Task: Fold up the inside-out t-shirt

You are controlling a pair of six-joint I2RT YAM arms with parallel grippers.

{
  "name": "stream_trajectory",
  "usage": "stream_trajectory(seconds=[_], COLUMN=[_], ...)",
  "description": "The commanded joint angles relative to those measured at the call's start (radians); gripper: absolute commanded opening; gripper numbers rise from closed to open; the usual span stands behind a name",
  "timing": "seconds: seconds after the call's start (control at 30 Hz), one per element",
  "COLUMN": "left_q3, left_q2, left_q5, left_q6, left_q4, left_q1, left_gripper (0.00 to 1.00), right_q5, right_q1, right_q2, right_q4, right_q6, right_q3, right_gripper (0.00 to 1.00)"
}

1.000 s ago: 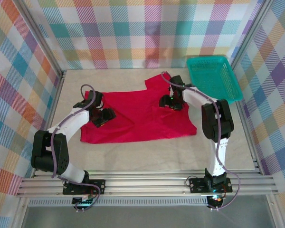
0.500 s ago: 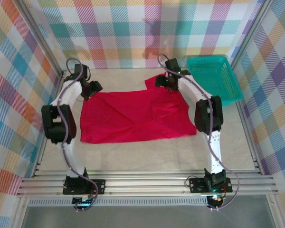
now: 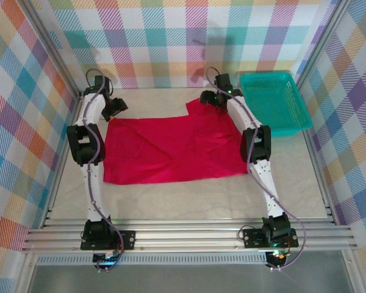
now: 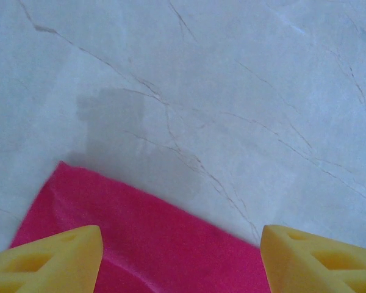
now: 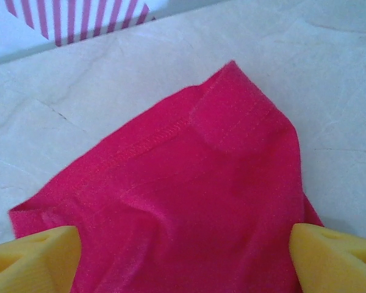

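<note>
plaid walls (image 3: 189, 43) enclose a pale marble tabletop (image 3: 189, 201).

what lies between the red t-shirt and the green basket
In the top view, the right arm reaches over the gap between the t-shirt and the basket; otherwise it is bare table.

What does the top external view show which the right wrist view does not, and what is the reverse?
From above you get the layout: the red t-shirt spread flat, a teal basket at the far right, and the left gripper at the shirt's far left corner. From the right wrist you get detail: a stitched seam on the cloth, with yellow fingertips wide apart over it. Both share the shirt and the pale marbled table.
</note>
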Motion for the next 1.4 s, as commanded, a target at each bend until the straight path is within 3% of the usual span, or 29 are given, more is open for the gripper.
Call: stream_trajectory(seconds=[0.0,0.2,0.27,0.33,0.47,0.5,0.87,1.17,1.2,1.3,1.33,1.37], left_q3=[0.030,0.031,0.031,0.031,0.031,0.031,-0.027,-0.275,-0.295,-0.327,-0.328,-0.332], left_q2=[0.021,0.085,0.105,0.119,0.112,0.103,-0.115,-0.290,-0.300,-0.315,-0.312,-0.312], left_q5=[-0.031,-0.047,-0.046,-0.041,-0.043,-0.044,-0.021,-0.022,-0.017,-0.010,-0.003,-0.001], left_q6=[0.051,0.077,0.078,0.072,0.063,0.062,0.046,0.036,0.035,0.030,0.031,0.032], left_q4=[-0.049,-0.053,-0.058,-0.059,-0.062,-0.065,-0.062,0.020,0.027,0.041,0.040,0.039], left_q1=[0.016,0.018,0.020,0.023,0.029,0.029,0.005,-0.012,-0.013,-0.019,-0.023,-0.028], left_gripper=[0.70,0.65,0.56,0.38,0.06,0.00,0.00,0.00,0.00,0.00,0.00,0.00], right_q5=[-0.108,-0.123,-0.128,-0.142,-0.134,-0.127,-0.135,-0.138,-0.136,-0.102,-0.090,-0.086], right_q1=[-0.007,-0.014,-0.018,-0.019,-0.020,-0.021,-0.022,-0.022,-0.022,-0.022,-0.022,-0.022], right_q2=[0.030,0.058,0.057,0.057,0.034,0.019,-0.240,-0.423,-0.432,-0.391,-0.356,-0.321], right_q4=[0.061,0.071,0.080,0.084,0.061,0.045,0.009,0.055,0.067,0.086,0.088,0.089], right_q6=[0.018,0.037,0.046,0.047,0.028,0.019,-0.097,-0.119,-0.124,-0.125,-0.117,-0.116], right_q3=[0.015,0.047,0.047,0.047,0.049,0.047,-0.124,-0.385,-0.404,-0.364,-0.326,-0.284], right_gripper=[0.84,0.75,0.58,0.34,0.00,0.00,0.00,0.00,0.00,0.79,0.89,0.93])
